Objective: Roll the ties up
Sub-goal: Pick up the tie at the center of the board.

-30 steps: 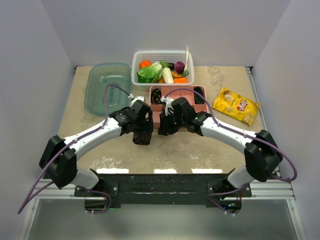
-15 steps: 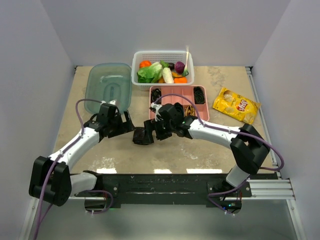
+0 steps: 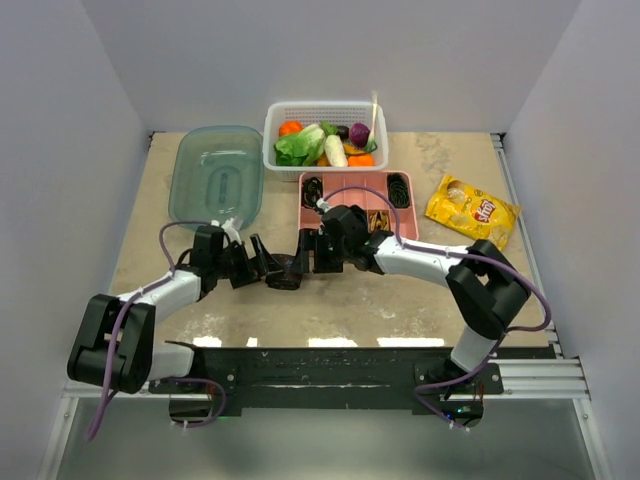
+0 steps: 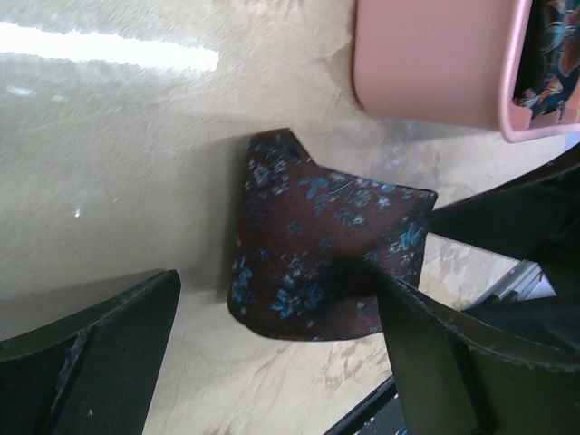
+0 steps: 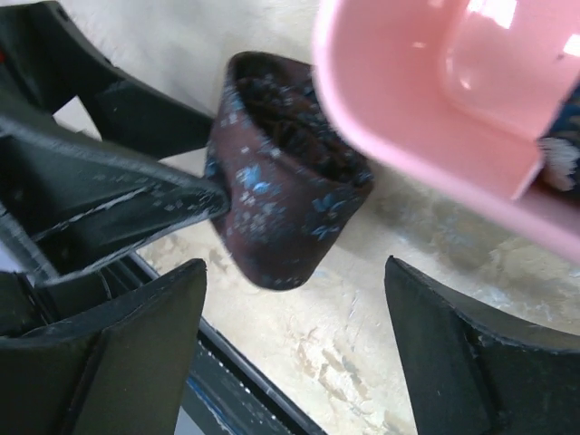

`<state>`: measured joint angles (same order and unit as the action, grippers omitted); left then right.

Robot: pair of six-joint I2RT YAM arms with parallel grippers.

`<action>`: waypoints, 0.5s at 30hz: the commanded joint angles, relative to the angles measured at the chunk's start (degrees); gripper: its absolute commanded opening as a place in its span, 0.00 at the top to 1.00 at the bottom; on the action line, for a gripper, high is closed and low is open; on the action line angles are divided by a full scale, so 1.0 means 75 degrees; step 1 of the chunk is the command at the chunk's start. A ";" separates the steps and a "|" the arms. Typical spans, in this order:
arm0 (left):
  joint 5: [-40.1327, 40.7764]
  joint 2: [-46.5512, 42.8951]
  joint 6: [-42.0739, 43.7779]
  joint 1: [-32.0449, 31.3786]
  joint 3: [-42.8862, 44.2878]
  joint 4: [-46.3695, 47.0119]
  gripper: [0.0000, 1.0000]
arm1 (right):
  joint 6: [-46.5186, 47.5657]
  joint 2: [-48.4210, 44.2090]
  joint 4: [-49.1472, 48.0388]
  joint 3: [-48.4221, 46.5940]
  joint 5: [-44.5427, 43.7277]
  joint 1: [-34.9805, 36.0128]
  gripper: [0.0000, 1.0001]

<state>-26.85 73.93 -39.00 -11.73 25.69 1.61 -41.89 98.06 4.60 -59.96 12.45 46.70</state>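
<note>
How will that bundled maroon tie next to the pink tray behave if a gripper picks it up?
The maroon tie is soft cloth in a loose coil with a hollow middle, so a pinch would probably squash it. Nothing fastens the coil, so lifting it may let it unroll. It looks light; a push would likely slide it.

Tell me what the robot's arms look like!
The left arm and right arm are white tubes with chunky black joints. A purple cable runs along each. Each ends in two black, wedge-shaped fingers.

Illegible logo on yellow chip bag
</note>
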 commanded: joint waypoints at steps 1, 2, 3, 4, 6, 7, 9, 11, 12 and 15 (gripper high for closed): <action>-0.0439 0.0337 -0.0073 0.0063 -0.0109 0.1156 0.05 | -0.0532 0.0225 -0.0578 0.0038 -0.0148 -0.0015 0.33; -0.0439 0.0489 -0.0073 0.0063 -0.0156 0.1389 0.05 | -0.0532 0.0354 -0.0578 0.0027 -0.0148 -0.0027 0.33; -0.0463 0.0595 -0.0085 0.0063 -0.0214 0.1472 0.05 | -0.0544 0.0413 -0.0578 0.0015 -0.0125 -0.0027 0.36; -0.0463 0.0677 -0.0073 0.0063 -0.0226 0.1566 0.05 | -0.0567 0.0471 -0.0578 -0.0008 -0.0101 -0.0039 0.38; -0.0544 0.0993 -0.0073 0.0052 -0.0273 0.1801 0.06 | -0.0590 0.0589 -0.0835 -0.0020 -0.0078 -0.0050 0.39; -0.0638 0.1087 -0.0061 0.0063 -0.0297 0.1859 0.06 | -0.0614 0.0601 -0.0859 -0.0009 -0.0101 -0.0051 0.43; -0.0779 0.1263 -0.0178 0.0063 -0.0449 0.2199 0.07 | -0.0637 0.0601 -0.0930 0.0015 -0.0148 -0.0062 0.49; -0.0966 0.1310 -0.0272 0.0063 -0.0635 0.2584 0.08 | -0.0614 0.0624 -0.0907 0.0015 -0.0218 -0.0062 0.49; -0.1025 0.1334 -0.0307 0.0063 -0.0683 0.2668 0.08 | -0.0614 0.0671 -0.0930 0.0015 -0.0230 -0.0085 0.50; -0.1306 0.1369 -0.0389 0.0063 -0.0847 0.3008 0.10 | -0.0532 0.0765 -0.0988 0.0050 -0.0218 -0.0109 0.50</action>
<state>-34.35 82.35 -41.15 -11.62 22.46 22.33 -45.67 102.59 -0.25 -59.59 11.90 46.26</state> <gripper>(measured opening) 0.910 0.504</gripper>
